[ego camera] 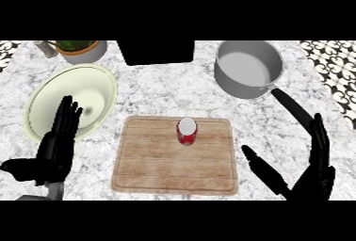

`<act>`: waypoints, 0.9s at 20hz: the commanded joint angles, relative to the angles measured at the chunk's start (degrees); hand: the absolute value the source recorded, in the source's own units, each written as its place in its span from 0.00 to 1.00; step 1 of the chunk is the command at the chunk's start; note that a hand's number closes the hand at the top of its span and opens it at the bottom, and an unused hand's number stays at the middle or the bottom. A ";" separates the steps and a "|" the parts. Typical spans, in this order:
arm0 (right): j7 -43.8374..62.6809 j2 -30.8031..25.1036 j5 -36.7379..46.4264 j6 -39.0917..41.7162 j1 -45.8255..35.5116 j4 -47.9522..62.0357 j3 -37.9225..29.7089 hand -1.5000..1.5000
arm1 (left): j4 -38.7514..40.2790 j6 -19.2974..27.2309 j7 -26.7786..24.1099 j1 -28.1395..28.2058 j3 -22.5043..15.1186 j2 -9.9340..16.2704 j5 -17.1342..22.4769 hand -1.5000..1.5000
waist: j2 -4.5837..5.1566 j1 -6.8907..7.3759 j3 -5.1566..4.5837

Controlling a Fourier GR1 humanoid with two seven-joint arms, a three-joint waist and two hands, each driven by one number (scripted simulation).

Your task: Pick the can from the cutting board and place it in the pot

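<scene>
**Reach not yet begun**

The red can [187, 131] stands upright on the cutting board [173, 162], up-left of my right hand [314, 162], which is spread wide and empty. I judge the next move: close round it, then carry to the pot [245, 66].

Red can [186, 131] stands upright on cutting board [173, 164], near its far edge. Grey pot [246, 68] (black handle toward the right hand) sits by the counter's [173, 89] far right corner. Left hand [55, 146] open beside the plate [69, 101]; right hand [313, 169] open, thumb spread, right of board.
</scene>
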 commanded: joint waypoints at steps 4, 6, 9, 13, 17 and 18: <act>8.33 9.72 16.28 2.32 15.76 5.95 5.28 0.00 | -0.62 1.84 -1.03 -0.54 -1.10 -1.22 -2.13 0.50 | 1.39 0.91 -0.20; 12.62 12.71 19.46 5.68 17.62 7.58 5.02 0.00 | -1.30 1.08 -1.09 0.24 -1.95 -1.71 -1.70 0.50 | 1.71 2.25 -0.25; 18.09 15.52 26.35 8.49 19.93 8.79 6.00 0.00 | -1.45 0.83 -1.47 -0.29 -2.80 -1.90 -2.40 0.50 | 2.03 2.84 -0.26; 30.40 15.66 34.31 14.57 18.99 6.68 6.87 0.00 | -0.93 0.41 -0.02 -1.82 -2.77 -1.72 -2.22 0.50 | 2.12 3.67 -0.03; 44.00 15.72 41.75 20.27 13.74 3.61 11.02 0.00 | -0.53 0.98 -1.63 -0.86 -4.93 -3.91 -3.40 0.50 | 1.80 4.71 0.10; 47.86 15.73 44.68 21.30 12.92 4.25 11.93 0.00 | -0.91 0.70 -1.04 -0.81 -4.07 -3.46 -2.61 0.50 | 1.67 4.91 0.16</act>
